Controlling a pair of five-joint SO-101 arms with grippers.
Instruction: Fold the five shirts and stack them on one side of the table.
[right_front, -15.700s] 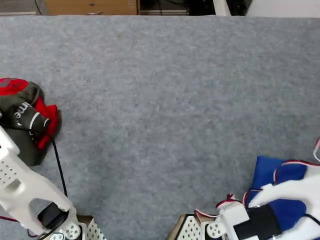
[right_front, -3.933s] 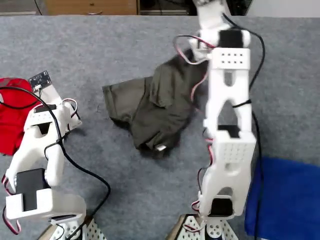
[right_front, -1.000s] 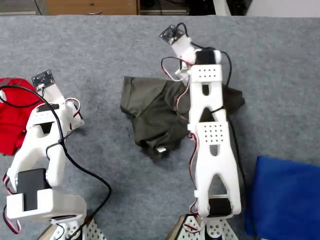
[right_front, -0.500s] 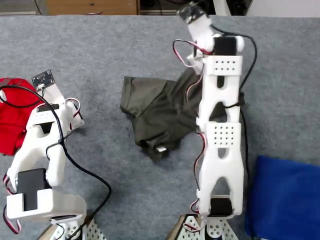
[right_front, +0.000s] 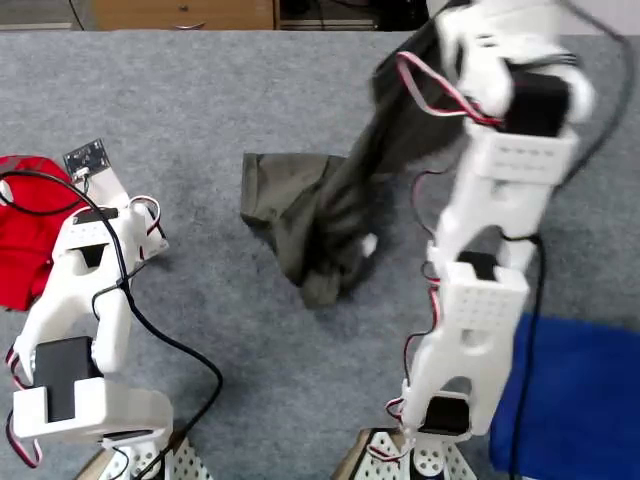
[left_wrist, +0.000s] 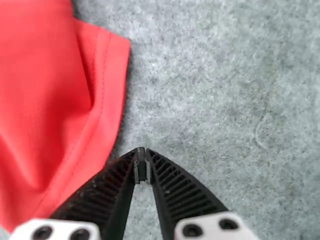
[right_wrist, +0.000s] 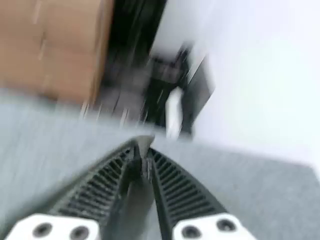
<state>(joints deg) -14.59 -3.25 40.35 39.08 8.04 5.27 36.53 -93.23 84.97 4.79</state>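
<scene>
Hanging from the right tool (right_wrist: 142, 159), the olive shirt (right_front: 322, 215) is stretched in a long drape from the far edge of the grey desk (right_front: 190, 90) down to the surface. Its upper part is lifted into the air and its lower part lies bunched on the felt near the middle. One sleeve is spread flat on the side away from the right arm, and a small white tag shows on the crumpled bottom folds. In the right wrist view the black ribbed fingers (right_wrist: 172, 192) are pressed together at their tips with dark cloth pinched between them, so this tool is clamped on the olive shirt.

The red shirt (right_front: 25, 245) lies at the desk's edge, well apart from the olive shirt, on its flat-sleeve side. The left tool (left_wrist: 141, 171) hovers just beside the red shirt's hem, over bare felt, between it and the olive shirt. Its fingertips are touching and hold nothing. The blue shirt (right_front: 575, 400) lies flat on the opposite side of the olive shirt, nearer the arms' bases, partly behind the right arm.
</scene>
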